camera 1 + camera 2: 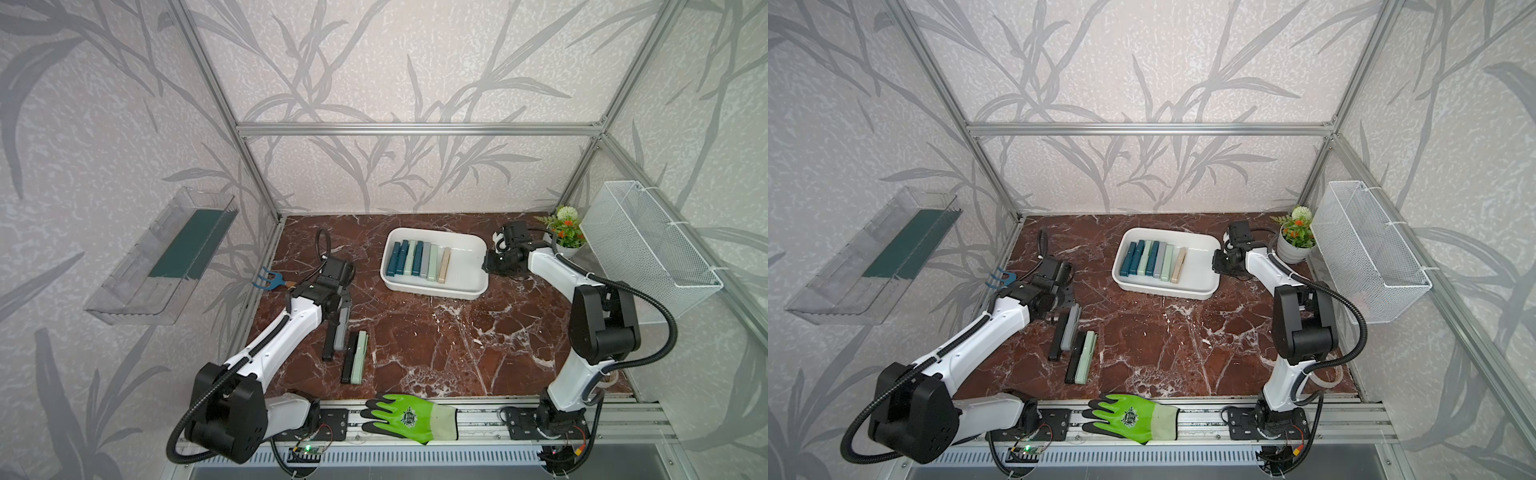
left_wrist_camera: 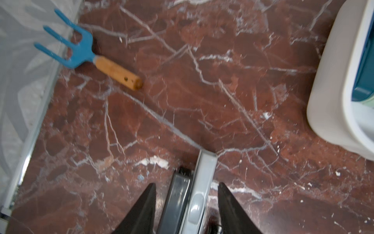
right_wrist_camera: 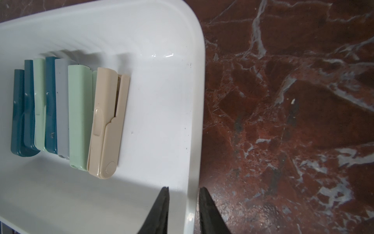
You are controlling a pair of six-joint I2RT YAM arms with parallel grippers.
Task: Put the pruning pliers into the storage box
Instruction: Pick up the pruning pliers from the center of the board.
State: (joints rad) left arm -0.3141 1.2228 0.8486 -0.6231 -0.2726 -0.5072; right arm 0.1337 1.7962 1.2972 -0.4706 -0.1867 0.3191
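Pruning pliers [image 1: 417, 258], seven of them, are lying side by side in the left part of the storage box [image 1: 463, 266], with their long axes running front to back at a slight lean. The box's right part is showing bare white floor. Four more are lying on the marble surface [image 1: 436, 345] near its left edge, pointing much the same way: a grey-and-black pair [image 1: 341, 332] and, nearer the front, a black-and-green pair [image 1: 360, 357].

The left gripper [image 2: 187, 184] is reaching down over the far end of the grey-and-black pair, its jaws standing wide on either side with a gap at each. The right gripper [image 3: 184, 188] is straddling the box's right rim with narrow jaws, one inside and one outside; whether they are pinching it I cannot tell.

Open marble is lying between the box and the loose pairs. A blue hand rake [image 1: 268, 281] is lying at the left edge. A green glove [image 1: 405, 417] is resting on the front rail, and the writing on its dark emblem is too small to read.
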